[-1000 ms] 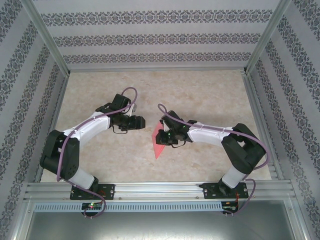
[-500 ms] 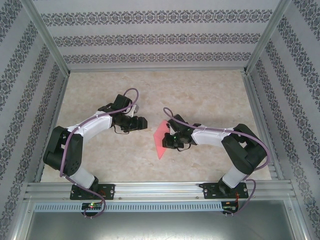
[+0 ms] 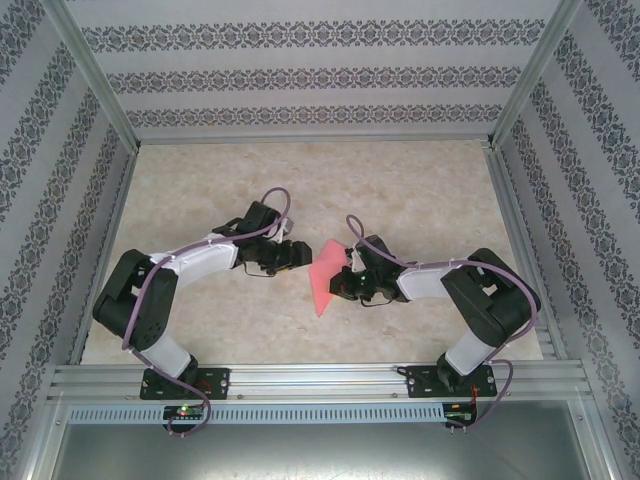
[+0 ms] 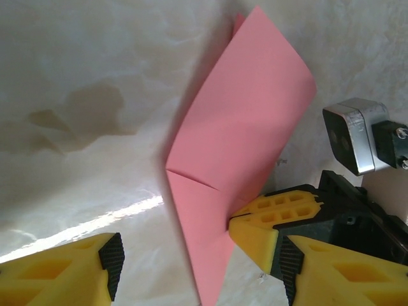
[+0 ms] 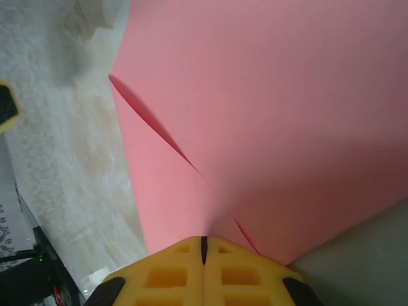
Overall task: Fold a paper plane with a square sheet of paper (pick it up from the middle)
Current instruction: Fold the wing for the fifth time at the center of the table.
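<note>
On the tabletop (image 3: 200, 190), your right fingers (image 5: 169, 271) were clamped on an edge of the folded paper (image 3: 322, 280); your left fingers (image 4: 64, 274) stood apart near it.

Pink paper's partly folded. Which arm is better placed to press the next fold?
Left, probably. The right end effector is shut on the edge of the pink paper, anchoring it; the left end effector is open, empty, right beside the paper.

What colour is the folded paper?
The paper is plain pink-red, clearest in the left wrist view.
</note>
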